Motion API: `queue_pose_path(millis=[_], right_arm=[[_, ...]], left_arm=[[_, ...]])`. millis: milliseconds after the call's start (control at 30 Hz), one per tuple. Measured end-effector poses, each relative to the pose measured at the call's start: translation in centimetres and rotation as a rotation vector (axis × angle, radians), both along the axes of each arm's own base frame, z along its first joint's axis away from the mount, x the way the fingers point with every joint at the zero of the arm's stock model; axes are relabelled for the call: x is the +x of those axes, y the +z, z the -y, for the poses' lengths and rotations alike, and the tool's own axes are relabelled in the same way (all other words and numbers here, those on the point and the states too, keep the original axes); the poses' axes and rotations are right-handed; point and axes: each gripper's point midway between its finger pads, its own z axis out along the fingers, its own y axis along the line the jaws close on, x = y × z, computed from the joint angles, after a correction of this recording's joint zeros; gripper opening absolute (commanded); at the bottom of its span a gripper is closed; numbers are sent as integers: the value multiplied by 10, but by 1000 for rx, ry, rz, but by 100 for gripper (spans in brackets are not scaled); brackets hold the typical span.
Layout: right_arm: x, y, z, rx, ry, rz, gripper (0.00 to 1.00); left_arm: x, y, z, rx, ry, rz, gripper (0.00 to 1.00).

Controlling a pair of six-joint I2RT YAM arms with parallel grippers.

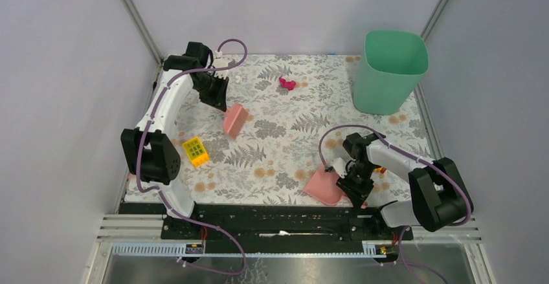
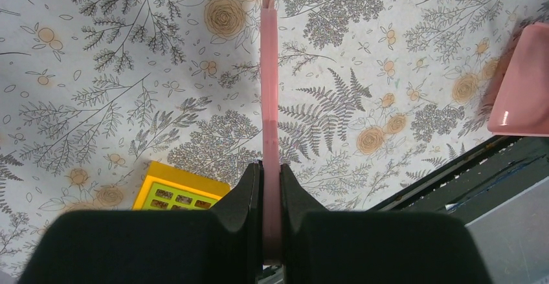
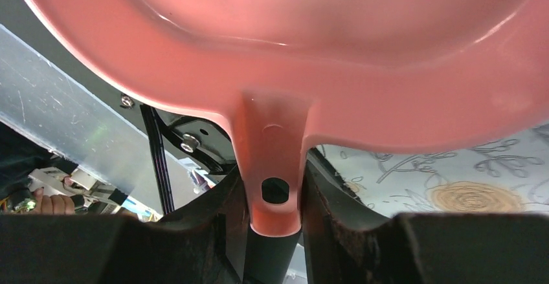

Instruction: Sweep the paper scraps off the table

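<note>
One magenta paper scrap (image 1: pixel 287 83) is the only one I can see, lying on the bench (image 1: pixel 278 158) close to its far edge, about midway along and well apart from both my tools. My left gripper (image 2: pixel 270 171) is clamped on the handle of a pink brush over the bench's left half, with a yellow brick (image 1: pixel 196 151) nearer the left edge. My right gripper (image 3: pixel 275 184) is closed around the handle of the pink dustpan (image 1: pixel 322 185) at the near edge toward the right corner, and a green bin (image 1: pixel 390 70) stands in the far right corner.
</note>
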Motion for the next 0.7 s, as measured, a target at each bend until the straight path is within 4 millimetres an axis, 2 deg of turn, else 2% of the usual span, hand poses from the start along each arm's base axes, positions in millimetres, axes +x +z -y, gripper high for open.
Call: queue_pose_path(millis=[100, 133, 167, 200, 233, 267, 333, 367, 433, 533, 567, 633, 700], right_arm=[[-12, -3, 4, -20, -37, -21, 0], [-16, -4, 9, -45, -38, -21, 73], [-8, -10, 10, -51, -32, 22, 93], [6, -19, 8, -44, -30, 92, 95], [13, -16, 4, -39, -58, 111, 96], [32, -15, 0, -33, -65, 191, 99], [100, -15, -22, 55, -79, 465, 99], [130, -8, -31, 82, -90, 566, 99], [185, 21, -50, 147, -122, 736, 99], [245, 78, -75, 245, -157, 938, 99], [263, 100, -83, 282, -167, 1011, 99], [278, 119, -88, 316, -181, 1085, 99], [280, 115, -88, 316, -190, 1097, 99]], left_arm=[[-1, 0, 1, 2, -5, -2, 0], [-1, 0, 1, 3, -6, -3, 0], [-1, 0, 1, 3, -7, -2, 0], [-1, 0, 1, 3, -7, -3, 0], [-2, -1, 1, 3, -7, -4, 0], [-2, 0, 1, 3, -7, -4, 0], [-2, 0, 1, 4, -8, -4, 0], [-2, -1, 1, 4, -8, -5, 0], [-2, -1, 1, 4, -8, -5, 0], [-3, -2, 0, 5, -8, -9, 0], [-3, -2, 0, 5, -8, -11, 0], [-3, -2, 0, 5, -8, -11, 0], [-3, -2, 0, 5, -8, -11, 0]])
